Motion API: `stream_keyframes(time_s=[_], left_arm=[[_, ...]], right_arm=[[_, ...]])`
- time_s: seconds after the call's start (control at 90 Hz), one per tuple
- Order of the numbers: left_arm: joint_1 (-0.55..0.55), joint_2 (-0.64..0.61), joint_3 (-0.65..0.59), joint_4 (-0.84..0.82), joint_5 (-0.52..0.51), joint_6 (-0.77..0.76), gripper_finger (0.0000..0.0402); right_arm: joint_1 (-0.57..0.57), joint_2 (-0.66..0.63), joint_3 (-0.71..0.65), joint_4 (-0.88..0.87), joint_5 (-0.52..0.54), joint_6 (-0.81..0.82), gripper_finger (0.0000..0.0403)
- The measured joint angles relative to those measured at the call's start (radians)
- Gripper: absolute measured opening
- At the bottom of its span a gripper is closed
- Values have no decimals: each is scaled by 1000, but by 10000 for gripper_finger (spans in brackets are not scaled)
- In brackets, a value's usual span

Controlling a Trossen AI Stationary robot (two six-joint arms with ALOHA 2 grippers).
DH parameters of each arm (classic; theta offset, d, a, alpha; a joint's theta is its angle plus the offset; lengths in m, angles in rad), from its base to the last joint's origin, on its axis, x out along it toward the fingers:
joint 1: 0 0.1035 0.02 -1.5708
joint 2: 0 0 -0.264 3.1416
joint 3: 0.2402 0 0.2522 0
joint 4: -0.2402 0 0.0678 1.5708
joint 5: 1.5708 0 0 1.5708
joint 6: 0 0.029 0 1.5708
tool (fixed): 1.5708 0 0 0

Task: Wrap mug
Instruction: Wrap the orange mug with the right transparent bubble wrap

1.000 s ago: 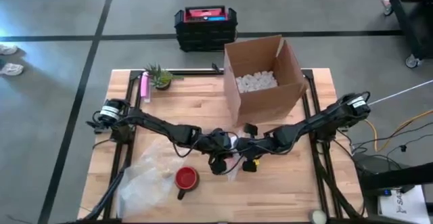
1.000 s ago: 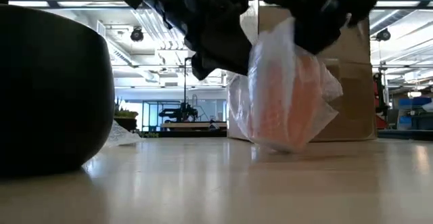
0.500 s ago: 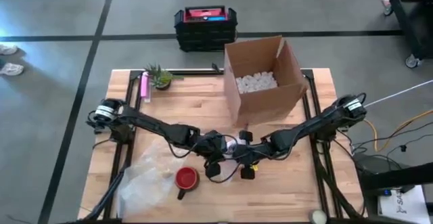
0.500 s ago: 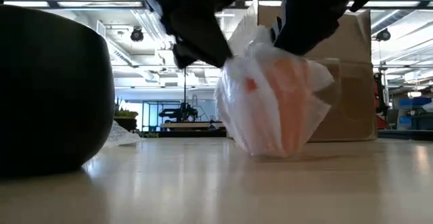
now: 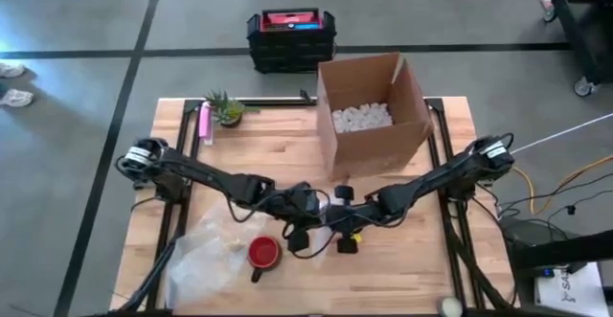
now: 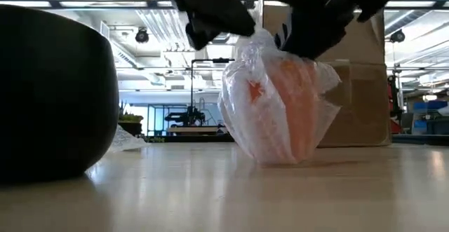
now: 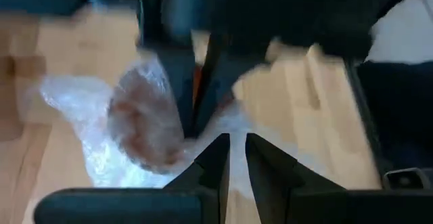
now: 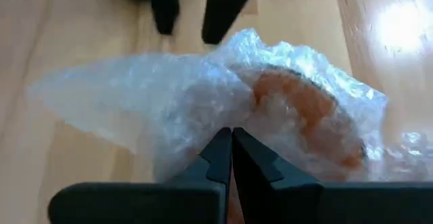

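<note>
2 claws meet at the lower middle of the high view, over an orange mug (image 6: 295, 106) wrapped in bubble wrap (image 8: 196, 109) that stands on the table (image 5: 259, 145). Right claw (image 8: 231, 143) pinches the wrap, clenched; left claw (image 7: 233, 153) holds nothing between slightly open fingers.

Orange mug (image 6: 291, 106) in bubble wrap (image 6: 242, 109) sits on table (image 6: 224, 190). Two dark grippers above it. Cardboard box (image 6: 365, 85) behind.
</note>
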Motion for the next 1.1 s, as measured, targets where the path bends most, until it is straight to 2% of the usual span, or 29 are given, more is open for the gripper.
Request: stream_keyframes(time_s=[0.1, 0.256, 0.367, 0.811, 0.944, 1.1], left_arm=[[2, -3, -2, 9, -40, 3, 36], [2, -16, -2, -3, -48, 18, 36], [1, -27, -2, -9, -52, 21, 36], [2, -33, -2, -28, -77, 23, 36], [2, -33, -3, -34, -78, 22, 36], [2, -33, -4, -36, -78, 19, 36]], right_arm=[[0, -22, 56, -69, -47, -30, 0], [-6, -19, 82, -70, -124, -92, 0], [-19, -11, 66, -28, -124, -108, 0], [-83, 173, 49, -10, -131, -92, 0], [-82, 157, 54, -26, -140, -94, 0], [-81, 76, 70, -70, -141, -106, 0]])
